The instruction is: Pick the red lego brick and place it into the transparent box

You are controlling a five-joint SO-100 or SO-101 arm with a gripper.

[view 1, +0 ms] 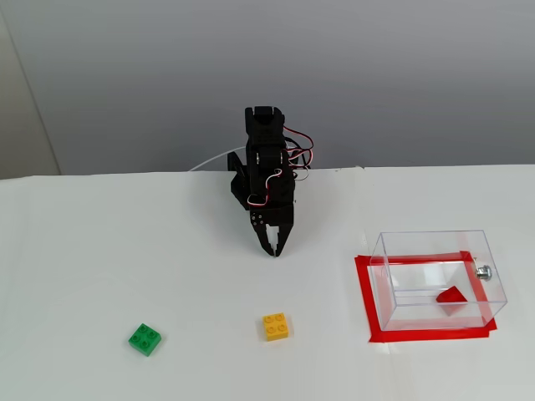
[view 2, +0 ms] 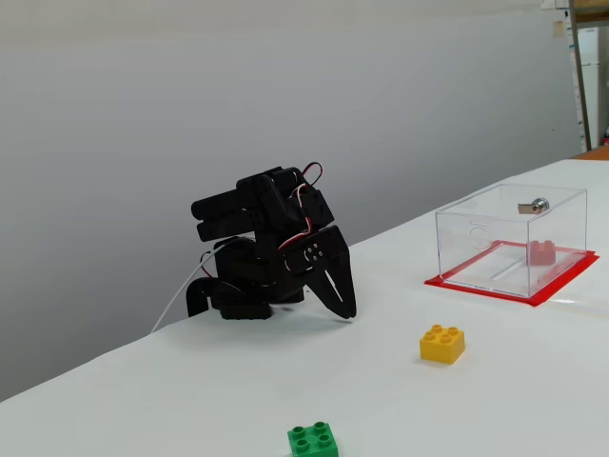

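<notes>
Red lego brick [view 1: 452,295] sits inside the transparent box [view 1: 430,243], well right of the pincer [view 1: 273,250] in a fixed view, which hangs clenched and empty over the surface [view 1: 125,251], so I'd just park the arm.

red lego brick [view 1: 451,295] | green brick [view 1: 145,338] | yellow brick [view 1: 276,326] | red tape [view 1: 365,292] | black arm [view 1: 266,167] | white table [view 1: 125,251]

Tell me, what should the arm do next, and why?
Probably nothing more than rest. The red lego brick already lies inside the transparent box, and the pincer hangs empty with its tips together, folded back, well away from the box.
</notes>
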